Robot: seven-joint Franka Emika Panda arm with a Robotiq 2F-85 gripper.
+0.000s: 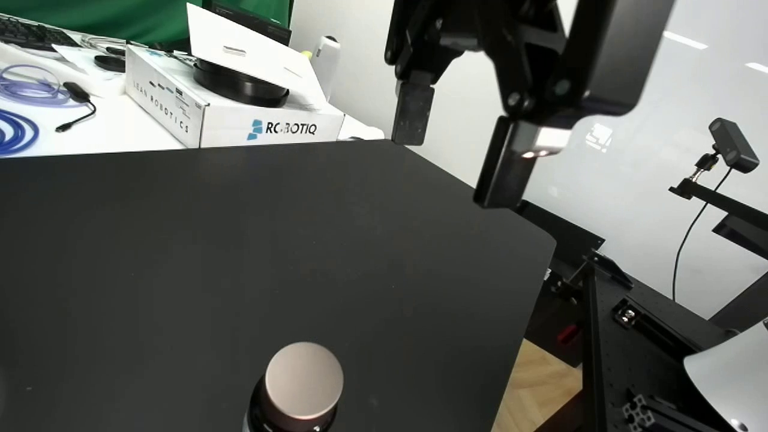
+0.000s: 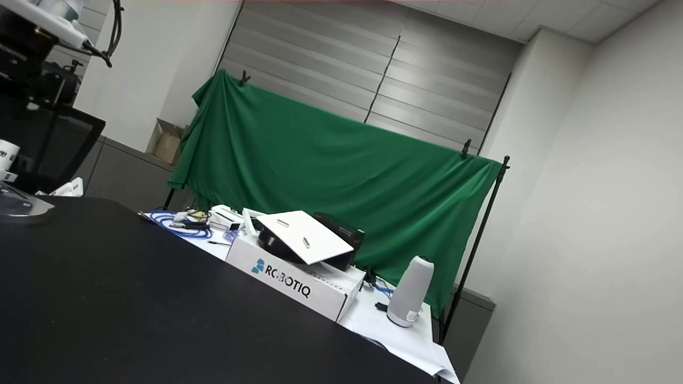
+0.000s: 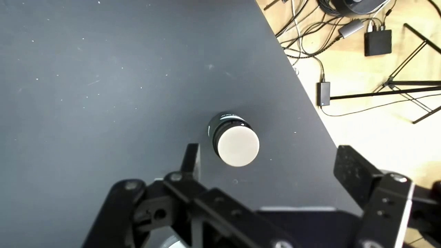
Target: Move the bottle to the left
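The bottle (image 1: pixel 303 384) stands upright on the black tabletop (image 1: pixel 240 240), cut off by the bottom edge of an exterior view. It is dark with a pale round cap. It also shows in the wrist view (image 3: pixel 237 143), nearer the left finger, with the cap towards the camera. My gripper (image 1: pixel 453 174) is open and empty, up above the table, apart from the bottle. In the wrist view the gripper (image 3: pixel 268 148) has its fingers wide apart with nothing between the pads. In an exterior view only part of the gripper body (image 2: pixel 21 64) shows at the left edge; the bottle does not show there.
A white Robotiq box (image 1: pixel 270 129) with a tilted white panel on it stands on a white table beyond the black one. The table's edge runs right of the bottle in the wrist view, with floor cables (image 3: pixel 310 41) and a tripod (image 3: pixel 391 82) beyond.
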